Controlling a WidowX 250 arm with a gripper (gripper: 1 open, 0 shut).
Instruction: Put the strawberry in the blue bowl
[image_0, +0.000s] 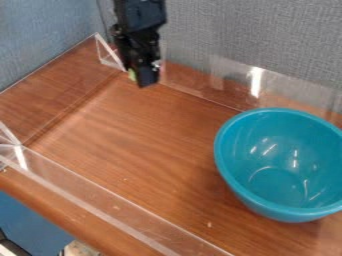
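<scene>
My black gripper (142, 72) hangs above the back of the wooden table, pointing straight down, left of the middle. Its fingers are shut on the strawberry (144, 73), of which only a small bit of red and green shows between the tips. The blue bowl (281, 162) stands at the right front of the table, large, glossy and teal, with nothing inside. The gripper is well to the left of the bowl and farther back, with bare wood between them.
Low clear acrylic walls (227, 82) ring the wooden table (120, 140), along the back and along the front left edge. A grey-blue fabric backdrop (241, 30) rises behind the table.
</scene>
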